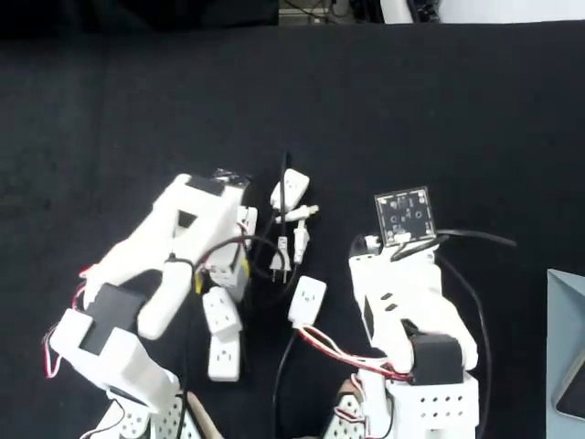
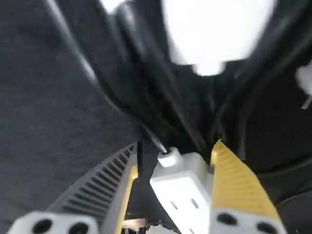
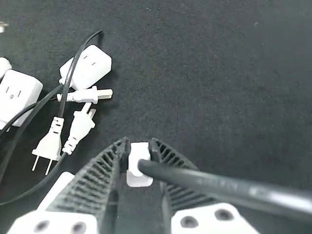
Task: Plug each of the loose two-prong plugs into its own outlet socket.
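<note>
Holding the left gripper (image 2: 176,148) at the table's left side with jaws parted, straddling a white outlet socket (image 2: 183,195); one yellow pad (image 2: 234,180) touching the socket's side, a gap showing at the other pad. Lying just beside it, toward the arms' bases, one more white socket (image 1: 222,311), end to end with it. Resting mid-way across the black table (image 1: 110,119), three loose plugs (image 1: 298,240) tangled among thin black cords, with a far socket (image 1: 291,189) beyond them and a near socket (image 1: 306,300) closer to the bases. Clamping, at the right, with the right gripper (image 3: 139,144) closed tight on a small white plug (image 3: 138,168), its thick black cord (image 3: 209,183) trailing back past the fingers.
</note>
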Robot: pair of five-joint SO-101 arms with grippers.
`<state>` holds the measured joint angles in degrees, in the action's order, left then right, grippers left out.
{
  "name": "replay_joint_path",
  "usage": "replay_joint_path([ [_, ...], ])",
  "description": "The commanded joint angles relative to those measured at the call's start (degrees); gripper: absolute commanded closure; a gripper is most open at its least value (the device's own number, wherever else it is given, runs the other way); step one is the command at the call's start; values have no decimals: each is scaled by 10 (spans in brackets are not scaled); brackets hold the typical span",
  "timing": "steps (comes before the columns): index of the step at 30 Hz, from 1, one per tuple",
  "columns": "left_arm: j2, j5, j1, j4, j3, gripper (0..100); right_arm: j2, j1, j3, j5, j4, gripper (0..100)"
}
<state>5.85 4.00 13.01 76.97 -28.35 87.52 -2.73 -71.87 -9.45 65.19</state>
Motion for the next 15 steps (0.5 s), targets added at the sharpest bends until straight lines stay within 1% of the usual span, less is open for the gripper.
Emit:
replay_joint_path([
  [1, -4, -23, -33, 9, 24, 797, 2, 6, 4, -4, 3, 985],
  [6, -3, -59, -56, 9, 51, 979, 2, 6, 4, -4, 3, 985],
  [8, -1, -74, -64, 9, 55, 953, 2, 6, 4, -4, 3, 985],
  [10, -1, -80, -73, 7, 60, 965, 2, 6, 4, -4, 3, 985],
  [13, -3, -105, -89, -17, 65, 971, 2, 6, 4, -4, 3, 985],
  [15, -3, -138, -103, -41, 73, 972, 2, 6, 4, -4, 3, 985],
])
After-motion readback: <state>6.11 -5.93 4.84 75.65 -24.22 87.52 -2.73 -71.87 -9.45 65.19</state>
